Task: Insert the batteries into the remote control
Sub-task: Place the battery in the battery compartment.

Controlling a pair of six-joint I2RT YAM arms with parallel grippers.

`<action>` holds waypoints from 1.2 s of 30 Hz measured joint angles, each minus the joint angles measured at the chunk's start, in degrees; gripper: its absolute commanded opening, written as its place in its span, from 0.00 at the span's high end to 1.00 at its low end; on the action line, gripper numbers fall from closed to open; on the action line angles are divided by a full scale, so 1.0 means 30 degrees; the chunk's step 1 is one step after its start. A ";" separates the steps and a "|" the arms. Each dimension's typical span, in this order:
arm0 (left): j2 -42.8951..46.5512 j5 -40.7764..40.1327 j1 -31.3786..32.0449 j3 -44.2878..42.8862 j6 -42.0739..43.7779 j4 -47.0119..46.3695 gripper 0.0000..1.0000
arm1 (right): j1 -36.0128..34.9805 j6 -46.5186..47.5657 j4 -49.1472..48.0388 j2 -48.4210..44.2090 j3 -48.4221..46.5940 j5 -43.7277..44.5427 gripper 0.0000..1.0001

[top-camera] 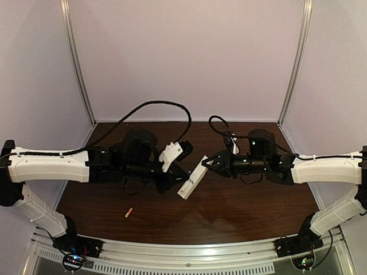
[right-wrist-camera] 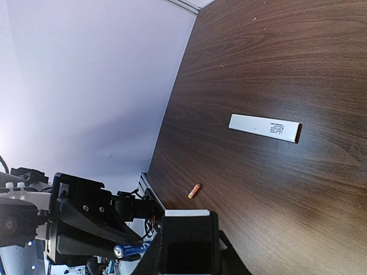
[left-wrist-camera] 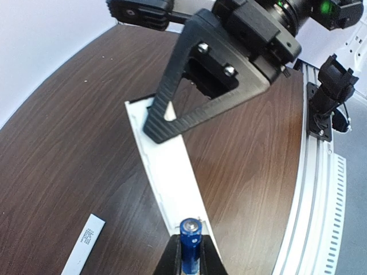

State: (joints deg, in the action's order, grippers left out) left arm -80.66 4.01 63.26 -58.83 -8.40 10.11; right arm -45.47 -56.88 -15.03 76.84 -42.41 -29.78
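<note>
The remote control is a white bar held off the table at a slant, with my right gripper shut on its upper end. In the left wrist view the remote runs from the right gripper's black finger down to my left gripper. That gripper is shut on the blue battery, whose metal tip sits at the remote's near end. The right wrist view shows the right gripper round the remote, the blue battery beside it, and the orange battery lying loose on the table.
A thin white cover strip with small print lies flat on the dark wooden table; it also shows in the left wrist view. The orange battery lies near the front left. A metal rail runs along the near edge.
</note>
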 measured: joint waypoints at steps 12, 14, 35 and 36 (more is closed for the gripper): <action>-0.0481 0.0590 0.0073 0.0000 0.0561 -0.0568 1.00 | -0.0015 -0.0568 0.0095 0.0000 -0.0138 0.0007 1.00; -0.0678 0.0590 0.0073 -0.0007 0.0576 -0.0576 1.00 | -0.0015 -0.0627 0.0095 0.0000 -0.0138 0.0007 1.00; -0.1384 -0.0342 0.0080 0.0036 0.0525 -0.0342 1.00 | 0.0284 -0.0816 0.0517 -0.0561 -0.0138 0.0437 1.00; -0.1377 -0.0386 0.0080 0.0073 0.0481 -0.0335 1.00 | 0.0299 -0.0816 0.0590 -0.0619 -0.0138 0.0510 1.00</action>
State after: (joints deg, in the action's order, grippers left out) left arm -84.79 2.85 63.51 -58.61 -6.96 9.10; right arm -44.58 -59.33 -13.26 74.98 -42.83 -28.25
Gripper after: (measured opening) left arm 0.076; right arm 0.252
